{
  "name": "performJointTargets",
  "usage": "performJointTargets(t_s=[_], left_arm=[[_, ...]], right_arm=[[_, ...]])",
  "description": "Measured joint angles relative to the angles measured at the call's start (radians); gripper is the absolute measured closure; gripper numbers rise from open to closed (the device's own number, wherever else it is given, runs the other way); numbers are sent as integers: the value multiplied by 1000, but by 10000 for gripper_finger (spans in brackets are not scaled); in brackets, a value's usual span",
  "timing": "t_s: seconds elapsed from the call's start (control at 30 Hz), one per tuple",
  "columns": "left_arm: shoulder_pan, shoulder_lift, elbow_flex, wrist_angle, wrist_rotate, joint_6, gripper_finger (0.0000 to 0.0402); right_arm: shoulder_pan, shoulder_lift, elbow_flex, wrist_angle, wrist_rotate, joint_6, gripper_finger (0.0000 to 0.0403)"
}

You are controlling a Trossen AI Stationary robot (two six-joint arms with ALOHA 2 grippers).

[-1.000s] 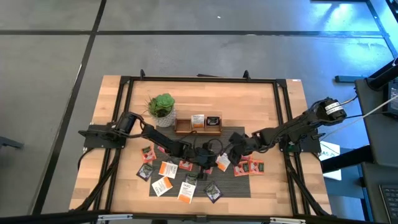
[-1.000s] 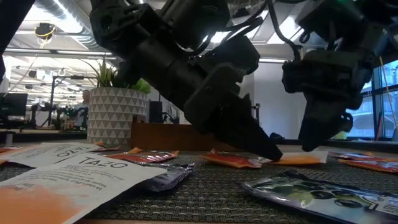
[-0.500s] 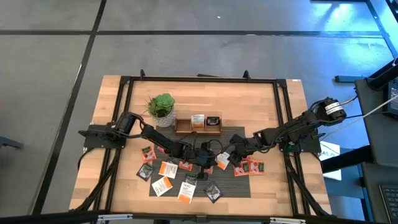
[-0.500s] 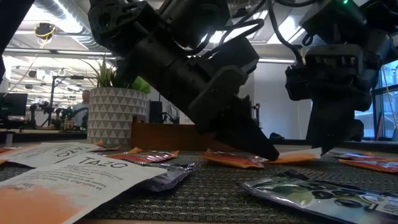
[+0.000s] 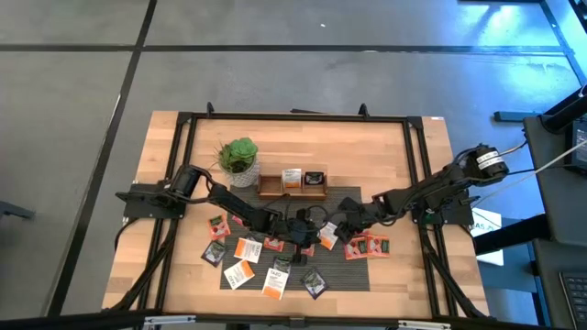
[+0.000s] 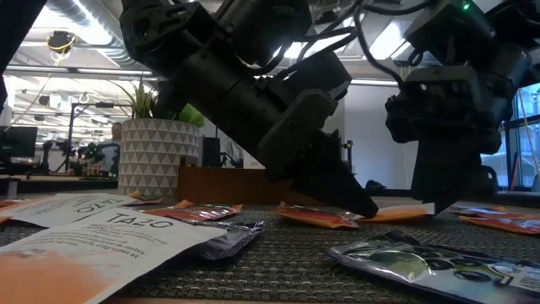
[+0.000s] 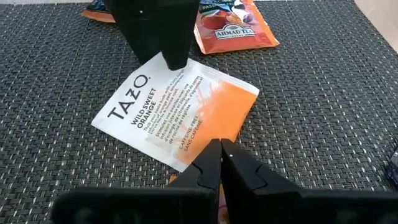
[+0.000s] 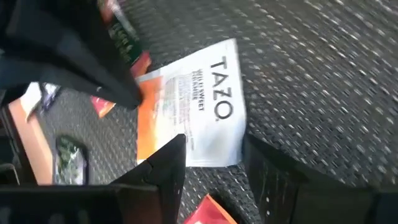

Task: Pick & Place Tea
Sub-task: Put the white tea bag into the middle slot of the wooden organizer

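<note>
Taking the woven dark mat (image 5: pixel 353 200) as the landmark: the left gripper (image 7: pixel 221 155) is low over its middle, fingers pressed together on the orange edge of the white-and-orange Tazo sachet (image 7: pixel 177 115), which lies flat on the mat. To its right, the right gripper (image 8: pixel 211 155) hangs at the sachet's white end, fingers apart, one tip apparently touching it.

The left grip looks thin, only an edge. If it lifts while the right finger weighs on the far end, I judge the sachet could slip free or tear.

Off the mat's left edge lie more sachets (image 5: pixel 240 272). Red sachets (image 5: pixel 371 246) crowd the mat's right side. The wooden tray (image 5: pixel 292 186) and potted plant (image 5: pixel 238 158) stand behind the mat.
</note>
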Motion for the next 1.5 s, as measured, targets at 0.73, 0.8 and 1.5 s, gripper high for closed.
performJointTargets(t_s=[0.73, 0.8, 1.5], left_arm=[[1, 0, -1, -9, 8, 10, 396], [1, 0, -1, -10, 9, 10, 396], [1, 2, -1, -10, 12, 26, 396]], right_arm=[[-23, 42, -1, 209, 9, -95, 241], [-27, 42, -1, 209, 11, -112, 241], [-72, 40, 1, 302, -26, -372, 241]])
